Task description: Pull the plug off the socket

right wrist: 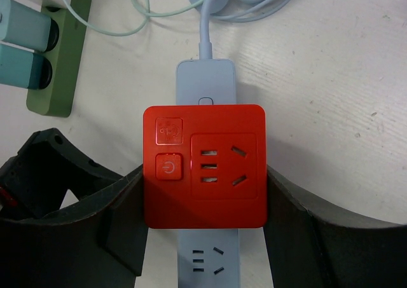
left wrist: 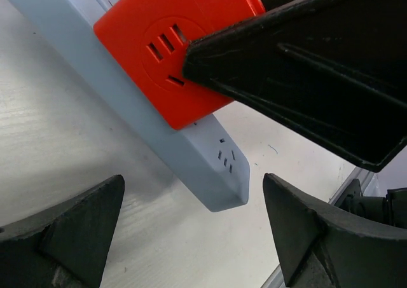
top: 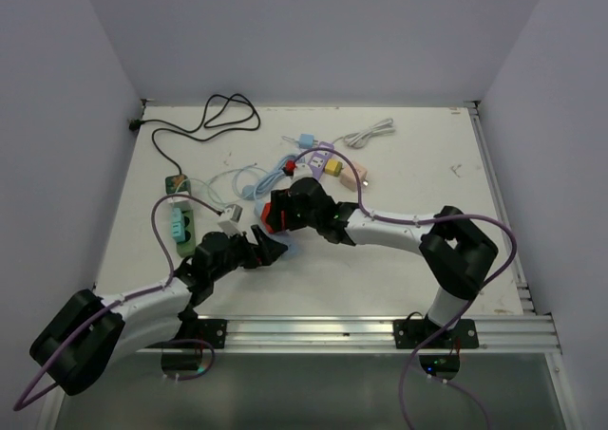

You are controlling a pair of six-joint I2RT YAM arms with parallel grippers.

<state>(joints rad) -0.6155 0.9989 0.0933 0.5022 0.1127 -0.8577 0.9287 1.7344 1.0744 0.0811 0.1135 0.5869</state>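
Leftmost, a green power strip [top: 179, 229] carrying 2 teal plugs [top: 176, 223] lies on the counter [top: 427, 174]. Next, the left end effector [top: 269, 247] hangs with its fingers spread wide, near the free end of the light blue socket strip [left wrist: 210, 167] and touching nothing. Flush on that strip sits the red plug [right wrist: 203, 167], and the right end effector [right wrist: 205, 218] clamps its 2 sides.

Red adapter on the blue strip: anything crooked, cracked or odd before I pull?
Nothing stands out. The red adapter sits square on the blue strip, casing intact, with the right gripper shut on its two sides. The left gripper is open astride the strip's free end, not holding it.
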